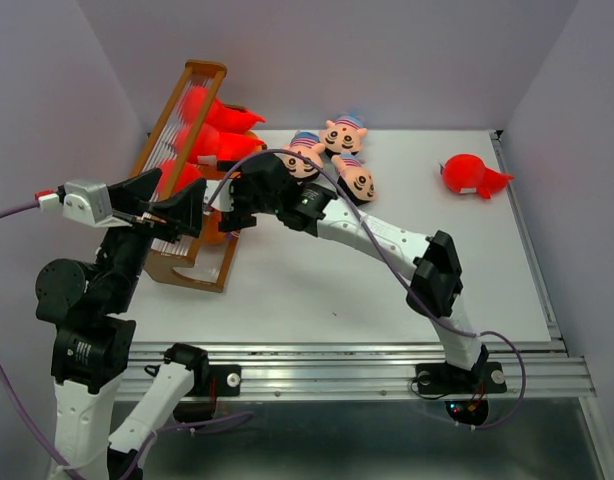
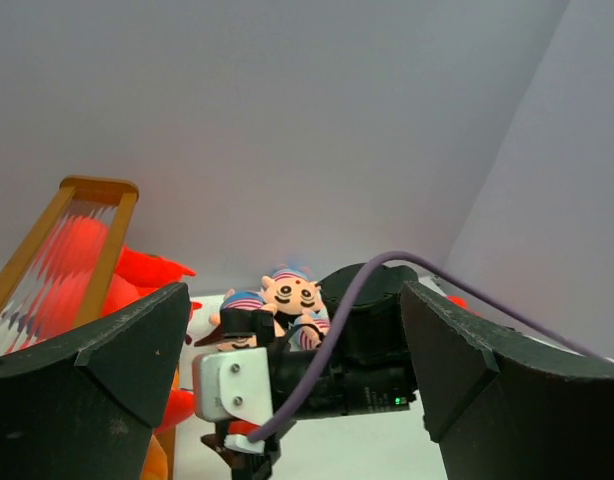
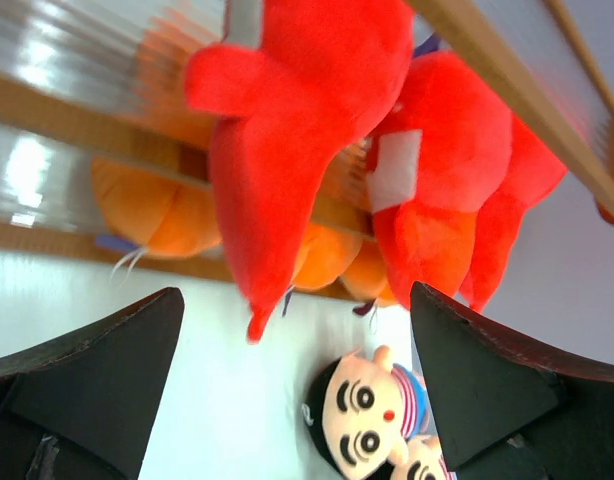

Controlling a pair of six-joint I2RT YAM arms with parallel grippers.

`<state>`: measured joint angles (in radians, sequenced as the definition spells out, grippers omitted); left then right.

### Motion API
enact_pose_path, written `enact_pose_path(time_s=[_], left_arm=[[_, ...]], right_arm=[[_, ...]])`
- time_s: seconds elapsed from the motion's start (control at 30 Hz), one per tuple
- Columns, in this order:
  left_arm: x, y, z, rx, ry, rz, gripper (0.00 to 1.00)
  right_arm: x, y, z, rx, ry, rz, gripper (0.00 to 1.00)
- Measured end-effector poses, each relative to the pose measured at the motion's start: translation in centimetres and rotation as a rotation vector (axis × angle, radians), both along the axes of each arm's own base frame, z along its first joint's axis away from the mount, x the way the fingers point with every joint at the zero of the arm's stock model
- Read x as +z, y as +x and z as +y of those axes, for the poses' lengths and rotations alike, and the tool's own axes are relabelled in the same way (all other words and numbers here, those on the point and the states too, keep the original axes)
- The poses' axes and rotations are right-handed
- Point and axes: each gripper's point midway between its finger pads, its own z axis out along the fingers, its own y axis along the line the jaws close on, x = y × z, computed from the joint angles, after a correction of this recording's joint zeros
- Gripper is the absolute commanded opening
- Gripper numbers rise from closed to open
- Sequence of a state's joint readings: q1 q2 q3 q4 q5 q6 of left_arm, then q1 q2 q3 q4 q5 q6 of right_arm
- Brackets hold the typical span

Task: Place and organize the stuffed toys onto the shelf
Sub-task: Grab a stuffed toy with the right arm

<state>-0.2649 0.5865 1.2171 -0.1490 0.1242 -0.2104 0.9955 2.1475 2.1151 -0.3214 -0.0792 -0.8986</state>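
Evidently the step in hand is at the shelf (image 1: 192, 75) itself: the right gripper (image 3: 297, 300) faces its tiers with fingers spread wide and nothing between them, close in front of the red toys (image 3: 297, 90) that lie on the upper slats, with the orange toys (image 3: 157, 215) tucked on a tier beside them. I judge this to be the letting-go end of a placement, or a check of how the red ones sit. The left gripper (image 2: 294, 290) hovers by the near front of the shelf, fingers likewise wide and empty

Four toys are not yet shelved: three doll heads (image 1: 345, 132) clustered on the table (image 1: 387, 300) at the back, just beyond the right arm, and a lone red toy (image 1: 472, 176) well apart at the far right. The next move calls for backing away from the shelf without snagging a tail, then reaching for one of these, likely the nearby doll heads

The table is plain, flat and white, the walls (image 1: 387, 60) bare pale grey on three sides
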Motion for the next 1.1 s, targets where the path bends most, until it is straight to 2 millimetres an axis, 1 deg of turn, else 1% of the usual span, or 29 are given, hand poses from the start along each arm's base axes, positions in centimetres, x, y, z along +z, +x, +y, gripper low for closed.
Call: enact_pose_path(time_s=[0.1,0.23,0.27,0.33,0.4,0.47,0.53,0.6,0.63,0.67,0.7,0.73,0.77,0.83,0.9,0.93,0.97,1.03,1.07,1.1], left_arm=[[-0.4,0.3,-0.2,-0.004,0.000,0.014,0.97],[-1.4,1.1,-0.5,-0.012,0.002,0.048,0.98],[-1.9,1.4,-0.7,-0.018,0.003,0.062,0.98],[-2.5,1.7,-0.9,-0.026,0.004,0.079,0.99],[-3.5,2.1,-1.2,-0.036,0.006,0.105,0.99],[-4.3,2.4,-1.4,-0.044,0.007,0.125,0.99],[-5.1,2.7,-1.7,-0.054,0.005,0.145,0.99],[-5.9,3.0,-1.9,-0.063,0.003,0.165,0.99],[-6.4,3.2,-2.1,-0.069,0.002,0.178,0.99],[-6.8,3.3,-2.2,-0.075,0.001,0.186,0.99],[-7.4,3.5,-2.4,-0.082,-0.001,0.202,0.99],[-7.7,3.7,-2.5,-0.086,-0.002,0.212,0.99],[-8.2,3.9,-2.7,-0.094,-0.003,0.226,0.99],[-8.9,4.4,-3.2,-0.110,-0.004,0.244,0.99],[-9.6,4.7,-3.5,-0.126,-0.003,0.261,0.99],[-10.3,4.9,-3.8,-0.138,-0.004,0.274,0.99],[-10.9,5.0,-4.1,-0.152,-0.004,0.290,0.99],[-11.8,5.1,-4.5,-0.171,-0.005,0.311,0.99],[-12.3,5.1,-4.7,-0.182,-0.007,0.321,0.99],[-12.7,5.2,-4.9,-0.192,-0.007,0.331,0.99]], right_arm=[[-0.4,-1.3,-1.6,0.022,-0.049,0.010,1.00],[-1.7,-3.2,-4.7,0.033,-0.130,0.039,1.00],[-2.0,-3.3,-5.9,0.021,-0.145,0.055,1.00],[-1.9,-3.6,-7.6,0.008,-0.149,0.083,1.00],[-1.5,-3.2,-10.5,-0.029,-0.133,0.139,1.00],[-0.5,-1.5,-14.1,-0.099,-0.093,0.181,1.00],[0.4,0.9,-18.5,-0.193,-0.048,0.220,1.00],[1.0,3.4,-25.0,-0.339,0.019,0.280,1.00],[1.0,4.2,-27.4,-0.393,0.037,0.295,1.00],[0.6,4.6,-29.8,-0.451,0.057,0.324,1.00],[0.3,4.7,-31.6,-0.493,0.072,0.347,1.00],[-0.5,4.5,-33.8,-0.543,0.087,0.379,1.00],[-1.1,4.2,-35.3,-0.575,0.097,0.410,1.00],[-2.7,4.0,-38.9,-0.674,0.132,0.489,1.00],[-3.6,4.7,-42.0,-0.761,0.168,0.533,1.00],[-4.2,5.4,-44.7,-0.829,0.198,0.561,1.00],[-4.6,5.9,-46.6,-0.878,0.220,0.577,1.00],[-6.4,6.9,-52.2,-1.016,0.255,0.613,1.00],[-6.9,7.0,-53.3,-1.045,0.259,0.624,1.00],[-8.1,7.2,-56.3,-1.118,0.262,0.641,1.00]])
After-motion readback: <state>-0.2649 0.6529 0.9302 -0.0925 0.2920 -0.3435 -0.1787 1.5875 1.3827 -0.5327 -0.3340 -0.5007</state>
